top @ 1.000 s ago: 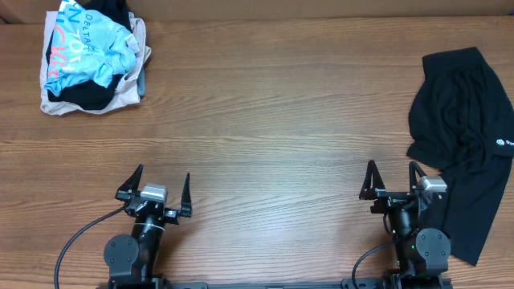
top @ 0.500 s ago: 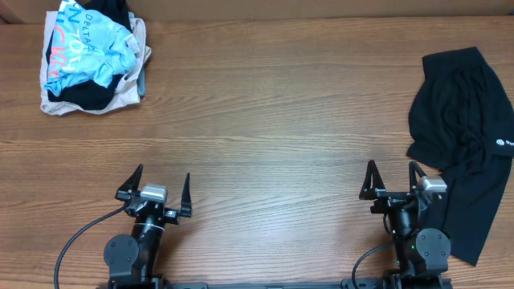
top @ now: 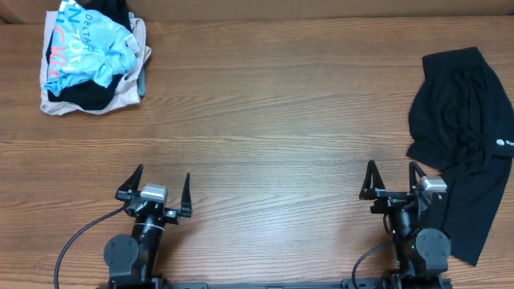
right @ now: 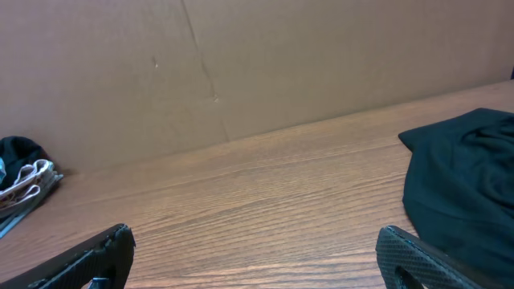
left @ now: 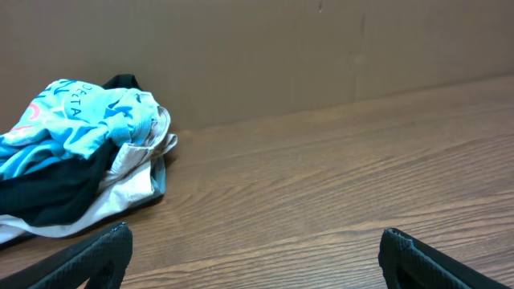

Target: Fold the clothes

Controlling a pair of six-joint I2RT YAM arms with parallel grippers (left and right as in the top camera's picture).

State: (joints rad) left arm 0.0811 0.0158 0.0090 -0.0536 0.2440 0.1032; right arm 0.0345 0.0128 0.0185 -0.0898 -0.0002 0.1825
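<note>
The black garment (top: 466,136) lies crumpled at the table's right edge, with a small white logo (top: 504,144) near its right side. It also shows at the right of the right wrist view (right: 462,189). My right gripper (top: 391,178) is open and empty at the front of the table, just left of the garment's lower part. In its own view the fingers (right: 255,255) stand wide apart over bare wood. My left gripper (top: 157,182) is open and empty at the front left, its fingers (left: 255,255) wide apart, far from the garment.
A pile of clothes with a light-blue lettered top (top: 88,52) over a beige garment (top: 128,92) lies at the back left, also in the left wrist view (left: 76,140). A brown cardboard wall (right: 241,64) stands behind the wooden table (top: 265,120).
</note>
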